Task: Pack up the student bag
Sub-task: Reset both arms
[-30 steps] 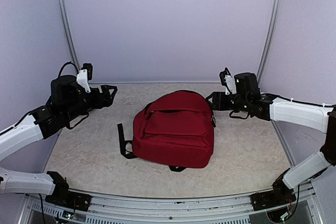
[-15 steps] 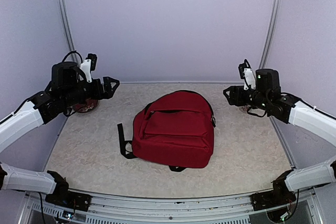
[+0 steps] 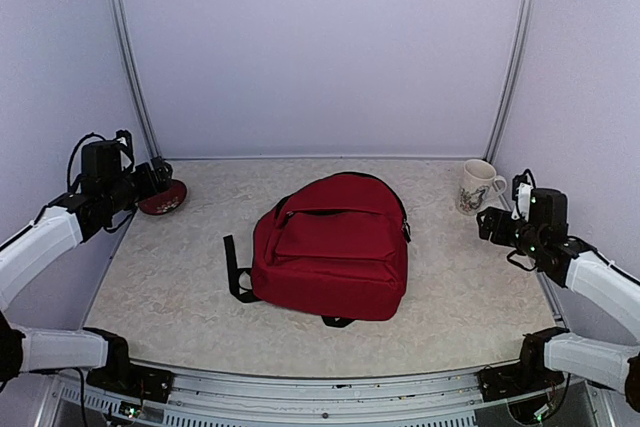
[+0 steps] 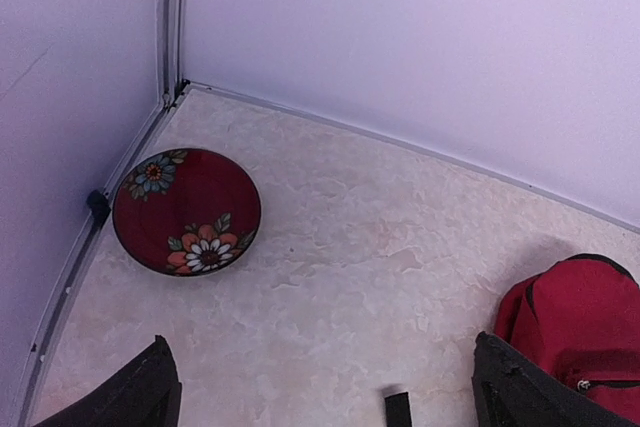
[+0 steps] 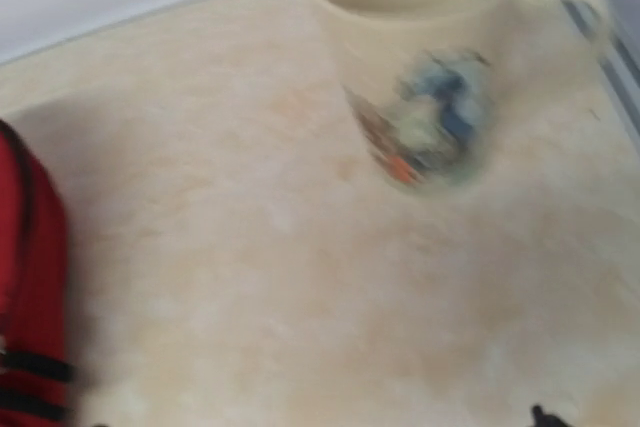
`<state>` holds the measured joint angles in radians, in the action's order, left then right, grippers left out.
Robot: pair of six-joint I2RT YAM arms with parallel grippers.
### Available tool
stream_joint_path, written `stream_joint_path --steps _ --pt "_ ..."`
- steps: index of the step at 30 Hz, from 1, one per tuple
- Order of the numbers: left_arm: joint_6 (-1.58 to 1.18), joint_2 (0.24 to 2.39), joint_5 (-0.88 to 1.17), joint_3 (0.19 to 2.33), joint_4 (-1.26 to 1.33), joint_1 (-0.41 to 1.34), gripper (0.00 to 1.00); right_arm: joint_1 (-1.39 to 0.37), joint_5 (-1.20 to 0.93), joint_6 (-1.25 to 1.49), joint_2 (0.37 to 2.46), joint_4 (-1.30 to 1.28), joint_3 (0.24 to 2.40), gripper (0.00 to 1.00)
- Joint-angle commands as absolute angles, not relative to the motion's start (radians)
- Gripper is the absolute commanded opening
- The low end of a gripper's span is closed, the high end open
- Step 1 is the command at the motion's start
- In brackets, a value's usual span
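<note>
The bag [image 3: 333,247] lies flat in the middle of the counter [image 3: 200,317], front pocket up, its top toward the far edge and black straps trailing out to the left and near edges; whatever is inside it is hidden. A red bowl [image 4: 186,210] sits in the far left corner, close against the left edge, and its inside shows painted flowers (one daisy white, the others orange and blue). A pale mug [image 3: 476,187] with a coloured picture on its side stands upright in the far right corner, handle toward the right edge; its inside cannot be made out. The left arm runs up along the left edge with its hand [image 3: 150,179] high above the counter, short of the bowl, the fingers [image 4: 140,397] spread wide apart with nothing between them. The right arm is folded back at the right edge, its hand [image 3: 490,222] aimed at the mug from the near side and apart from it. Its wrist view is blurred, but that hand is wide open.
</note>
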<state>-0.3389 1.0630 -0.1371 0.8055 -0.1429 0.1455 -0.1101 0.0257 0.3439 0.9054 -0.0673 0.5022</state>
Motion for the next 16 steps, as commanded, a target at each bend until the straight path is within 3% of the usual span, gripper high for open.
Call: stream_joint_path --steps 1,9,16 --pt "-0.382 1.086 -0.124 0.813 -0.098 0.122 0.99 -0.095 0.106 0.370 0.859 0.064 0.396 1.00" --pt "-0.346 1.118 -0.191 0.816 -0.111 0.117 0.99 -0.095 0.247 0.474 0.888 0.162 0.305 1.00" --pt "-0.326 1.134 -0.222 0.811 -0.111 0.116 0.99 -0.095 0.234 0.499 0.902 0.221 0.287 1.00"
